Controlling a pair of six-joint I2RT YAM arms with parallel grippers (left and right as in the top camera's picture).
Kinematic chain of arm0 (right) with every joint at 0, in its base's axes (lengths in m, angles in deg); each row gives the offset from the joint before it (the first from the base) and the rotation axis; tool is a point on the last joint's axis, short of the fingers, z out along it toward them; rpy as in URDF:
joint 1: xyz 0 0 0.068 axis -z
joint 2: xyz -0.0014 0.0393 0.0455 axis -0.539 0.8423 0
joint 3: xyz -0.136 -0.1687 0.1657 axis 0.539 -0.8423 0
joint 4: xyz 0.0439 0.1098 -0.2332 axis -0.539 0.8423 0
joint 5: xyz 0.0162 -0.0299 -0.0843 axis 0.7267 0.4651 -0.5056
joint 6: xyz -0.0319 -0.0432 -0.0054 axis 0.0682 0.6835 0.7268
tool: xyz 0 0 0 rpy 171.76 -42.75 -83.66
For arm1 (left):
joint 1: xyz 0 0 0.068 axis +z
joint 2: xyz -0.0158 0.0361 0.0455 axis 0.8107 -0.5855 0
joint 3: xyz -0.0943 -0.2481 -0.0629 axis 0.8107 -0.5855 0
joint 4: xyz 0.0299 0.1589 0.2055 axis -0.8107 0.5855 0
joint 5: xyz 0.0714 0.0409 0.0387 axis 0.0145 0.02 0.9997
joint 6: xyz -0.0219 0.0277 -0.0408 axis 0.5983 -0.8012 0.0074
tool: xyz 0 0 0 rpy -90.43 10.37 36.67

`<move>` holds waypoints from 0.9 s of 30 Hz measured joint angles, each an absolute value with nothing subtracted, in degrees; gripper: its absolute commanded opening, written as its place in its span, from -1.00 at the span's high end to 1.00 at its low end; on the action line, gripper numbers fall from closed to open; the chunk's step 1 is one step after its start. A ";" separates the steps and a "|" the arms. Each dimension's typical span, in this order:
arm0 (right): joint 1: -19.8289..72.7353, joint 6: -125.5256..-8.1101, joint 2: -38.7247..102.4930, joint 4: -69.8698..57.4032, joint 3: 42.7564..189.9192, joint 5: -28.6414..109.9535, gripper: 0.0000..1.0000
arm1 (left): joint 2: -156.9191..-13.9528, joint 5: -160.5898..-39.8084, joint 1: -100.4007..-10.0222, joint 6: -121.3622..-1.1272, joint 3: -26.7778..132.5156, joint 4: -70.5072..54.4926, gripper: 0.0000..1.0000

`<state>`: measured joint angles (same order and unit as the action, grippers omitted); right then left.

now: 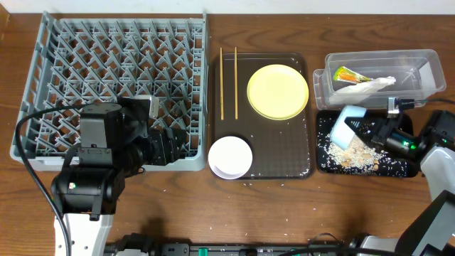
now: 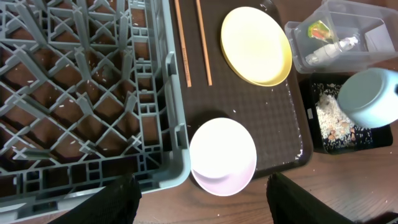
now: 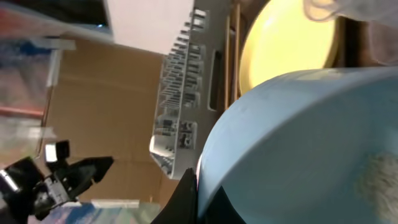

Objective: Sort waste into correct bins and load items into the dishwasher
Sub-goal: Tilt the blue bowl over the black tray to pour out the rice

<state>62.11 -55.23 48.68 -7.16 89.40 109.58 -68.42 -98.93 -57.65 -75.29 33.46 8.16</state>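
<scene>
My right gripper (image 1: 370, 132) is shut on the rim of the light blue bowl (image 1: 348, 126), holding it tipped over the black tray (image 1: 402, 168), where beige crumbs (image 1: 353, 156) lie. The bowl fills the lower right of the right wrist view (image 3: 298, 143). The clear tub (image 1: 426, 67) holds the green-and-orange wrapper (image 1: 348, 74) and the white napkin (image 1: 370, 86). The yellow plate (image 1: 278, 91), white bowl (image 1: 230, 156) and two chopsticks (image 1: 222, 82) lie on the brown tray (image 1: 284, 153). My left gripper (image 2: 199, 205) is open and empty, over the grey rack near its front right corner, just left of the white bowl (image 2: 222, 155).
The grey rack (image 1: 114, 85) fills the left half of the table, with scattered rice grains inside it (image 2: 93, 81). A few crumbs lie on the brown tray and on the wooden table in front of it. The small white cup is not in view.
</scene>
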 measured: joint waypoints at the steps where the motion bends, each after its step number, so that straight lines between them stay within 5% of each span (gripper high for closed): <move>1: 62.09 -55.54 48.68 -7.12 89.40 109.01 0.98 | -68.42 -98.93 -57.65 -75.29 33.46 8.16 -0.34; 27: 61.68 -49.22 48.72 -7.34 89.36 118.39 0.98 | -68.42 -98.93 -57.65 -75.29 33.46 8.16 -0.35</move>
<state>61.68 -49.22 48.72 -7.34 89.36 118.39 -68.42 -98.93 -57.65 -75.29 33.46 8.16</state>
